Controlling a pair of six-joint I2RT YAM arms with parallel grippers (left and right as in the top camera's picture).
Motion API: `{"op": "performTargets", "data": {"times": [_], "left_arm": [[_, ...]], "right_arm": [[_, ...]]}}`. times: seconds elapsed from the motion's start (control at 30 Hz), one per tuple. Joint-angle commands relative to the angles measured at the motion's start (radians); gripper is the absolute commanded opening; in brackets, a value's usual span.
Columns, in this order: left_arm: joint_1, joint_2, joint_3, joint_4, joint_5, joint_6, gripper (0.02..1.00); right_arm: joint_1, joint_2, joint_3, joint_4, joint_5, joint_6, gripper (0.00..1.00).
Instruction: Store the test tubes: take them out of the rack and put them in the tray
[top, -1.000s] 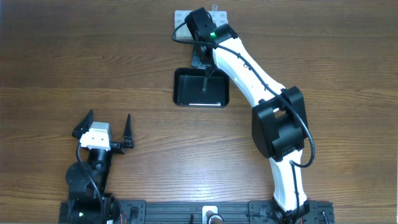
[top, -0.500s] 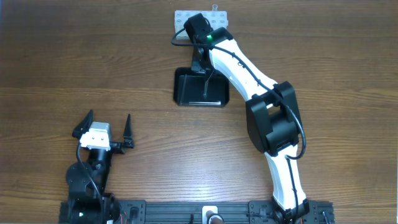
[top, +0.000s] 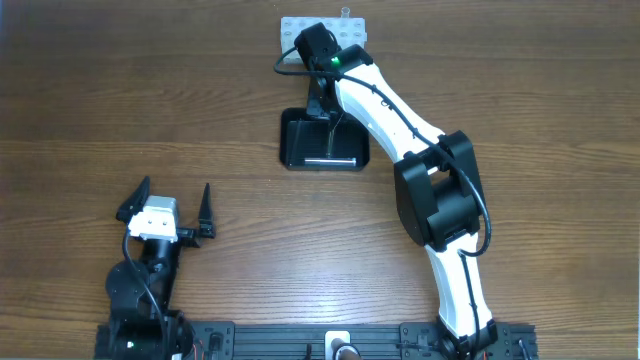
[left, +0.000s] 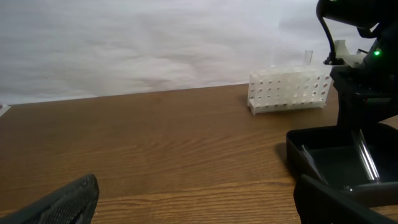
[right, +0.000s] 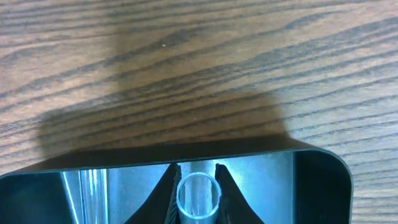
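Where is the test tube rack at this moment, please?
In the top view the white test tube rack stands near the far side of the table, about centre, just beyond the black tray.

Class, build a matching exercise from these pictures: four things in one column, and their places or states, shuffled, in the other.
1 white perforated test-tube rack
2 black rectangular plastic tray
3 left gripper
4 right gripper

A open, holding nothing
B at the brown wooden table's far edge
C shut on a clear test tube over the tray
D contains a flat-lying tube

Pairs: 1-B, 2-D, 3-A, 4-C
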Motion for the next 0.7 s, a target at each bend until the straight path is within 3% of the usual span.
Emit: {"op": "performTargets", "data": {"times": [0.03,0.7], "left_arm": [[0.005,-0.008,-0.005,-0.002,0.014,0.011,1.000],[0.005,-0.008,-0.005,-0.002,0.014,0.011,1.000]], "right_arm": [[0.007,0.013,0.007,-0.014,-0.028,0.004,0.012],[0.022,0.013,0.007,-0.052,-0.037,0.003,0.012]]}}
